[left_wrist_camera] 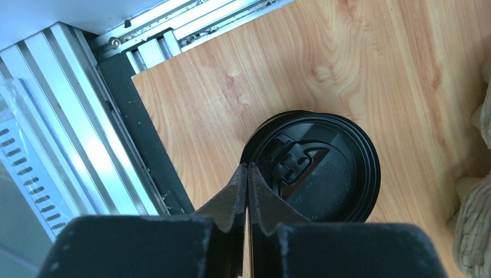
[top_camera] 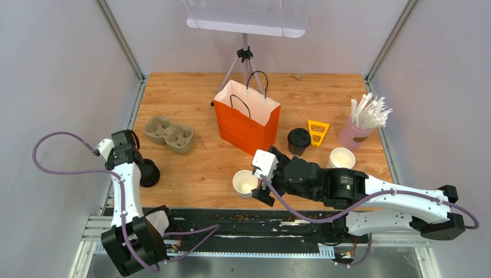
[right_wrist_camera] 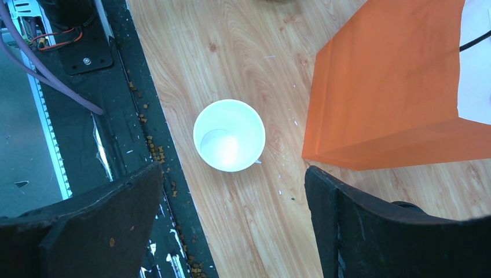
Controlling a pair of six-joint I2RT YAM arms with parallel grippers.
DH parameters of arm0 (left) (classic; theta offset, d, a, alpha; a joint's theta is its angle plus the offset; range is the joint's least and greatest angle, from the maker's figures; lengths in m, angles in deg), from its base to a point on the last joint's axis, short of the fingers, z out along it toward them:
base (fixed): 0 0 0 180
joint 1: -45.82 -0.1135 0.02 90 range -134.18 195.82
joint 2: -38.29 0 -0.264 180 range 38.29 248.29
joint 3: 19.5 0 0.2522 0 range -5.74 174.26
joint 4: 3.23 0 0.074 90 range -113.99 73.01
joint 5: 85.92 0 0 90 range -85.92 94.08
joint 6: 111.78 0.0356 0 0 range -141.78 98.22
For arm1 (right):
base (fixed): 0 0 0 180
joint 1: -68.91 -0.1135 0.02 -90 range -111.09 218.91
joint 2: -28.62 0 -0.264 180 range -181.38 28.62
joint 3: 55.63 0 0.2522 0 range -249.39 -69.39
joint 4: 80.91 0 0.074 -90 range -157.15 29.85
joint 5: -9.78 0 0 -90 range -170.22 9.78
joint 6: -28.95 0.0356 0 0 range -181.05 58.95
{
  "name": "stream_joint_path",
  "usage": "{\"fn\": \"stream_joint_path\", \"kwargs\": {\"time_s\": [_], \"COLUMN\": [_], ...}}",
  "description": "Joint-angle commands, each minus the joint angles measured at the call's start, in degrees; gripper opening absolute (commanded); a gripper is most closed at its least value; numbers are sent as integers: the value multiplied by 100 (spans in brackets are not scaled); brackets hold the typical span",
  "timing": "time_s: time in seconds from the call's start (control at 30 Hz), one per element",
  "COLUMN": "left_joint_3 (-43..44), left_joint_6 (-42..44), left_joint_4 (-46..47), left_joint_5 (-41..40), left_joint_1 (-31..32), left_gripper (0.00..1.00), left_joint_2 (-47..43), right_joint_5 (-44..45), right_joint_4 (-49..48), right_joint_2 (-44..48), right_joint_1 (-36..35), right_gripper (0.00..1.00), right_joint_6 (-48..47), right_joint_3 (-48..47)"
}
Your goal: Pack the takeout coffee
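An open white paper cup [top_camera: 244, 183] [right_wrist_camera: 229, 135] stands without a lid near the table's front edge. My right gripper [top_camera: 259, 185] [right_wrist_camera: 233, 174] hovers open just right of it, and the cup is ahead of the fingers, not between them. A second open white cup [top_camera: 341, 157] stands to the right. A black-lidded cup [top_camera: 299, 141] sits beside the orange paper bag [top_camera: 248, 119] [right_wrist_camera: 394, 87]. At the left, my left gripper [top_camera: 139, 165] [left_wrist_camera: 248, 168] has its jaws together, the tips at the left rim of a black lid [top_camera: 151, 174] [left_wrist_camera: 324, 168]. A dark cup shows under that lid.
A brown pulp tray [top_camera: 169, 134] lies behind the left gripper, its edge at the right of the left wrist view [left_wrist_camera: 477, 220]. A pink cup of white straws [top_camera: 360, 128] and a yellow tool [top_camera: 317, 132] sit at the back right. A tripod [top_camera: 245, 58] stands behind the bag.
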Motion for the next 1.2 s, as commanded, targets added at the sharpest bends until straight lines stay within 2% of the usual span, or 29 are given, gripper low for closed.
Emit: {"fn": "stream_joint_path", "kwargs": {"time_s": [0.0,0.17,0.27,0.33,0.63,0.97,1.1,1.17], "left_joint_3": [20,-4,-26,-27,-52,-166,-191,-189], "left_joint_6": [-129,-77,-10,21,110,137,124,124], "left_joint_4": [84,122,192,209,288,400,405,398], "left_joint_5": [-52,-98,-83,-121,-225,-248,-275,-269], "left_joint_1": [-63,-60,-58,-62,-61,-60,-58,-59], "left_gripper": [0,1,13,18,24,24,17,7], "left_joint_2": [-62,-25,-15,-6,31,71,66,53], "right_joint_5": [55,47,49,39,25,-21,-21,-23], "right_joint_4": [-105,-100,-100,-92,-64,-64,-57,-64], "right_joint_2": [113,113,108,108,99,31,11,4], "right_joint_1": [-9,-9,-10,-8,-10,-6,-9,-10], "right_gripper": [92,92,92,92,92,93,93,93], "right_joint_6": [78,69,53,55,47,47,51,52], "right_joint_3": [-78,-92,-109,-126,-180,-252,-252,-252]}}
